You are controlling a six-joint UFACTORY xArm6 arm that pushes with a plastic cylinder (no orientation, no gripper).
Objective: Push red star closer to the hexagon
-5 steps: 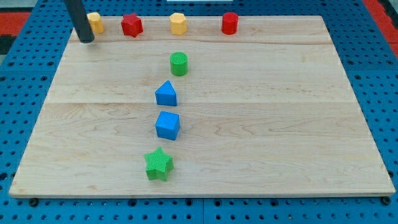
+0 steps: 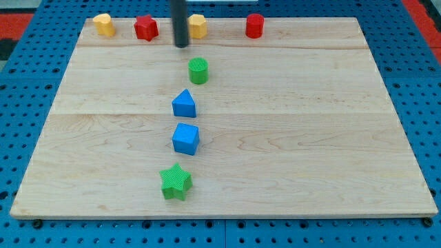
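Nearest us on the counter (image 2: 331, 151) sits the green star (image 2: 176, 182), then the blue cube (image 2: 185, 138), the blue wedge (image 2: 184, 104) and the green cylinder (image 2: 198, 70), a rough line running away toward the far edge. None of these lies in our path.

Our tip (image 2: 182, 45) stands just beyond the green cylinder and a little left of it, close to the far row. We carry no hand, only the bare rod, so there is nothing to open or close.

The far row reads, left to right: yellow block (image 2: 104, 24), red star (image 2: 146, 27), yellow hexagon (image 2: 198, 26), red cylinder (image 2: 255, 25). The red star lies a short way left of our tip, the hexagon just right, so we stand nearly between them and slightly nearer.

That is the wrong side, we judge: to drive the star rightward toward the hexagon we must get to its left, into the gap beside the yellow block, without nudging either. The rod partly hides the hexagon's left edge.
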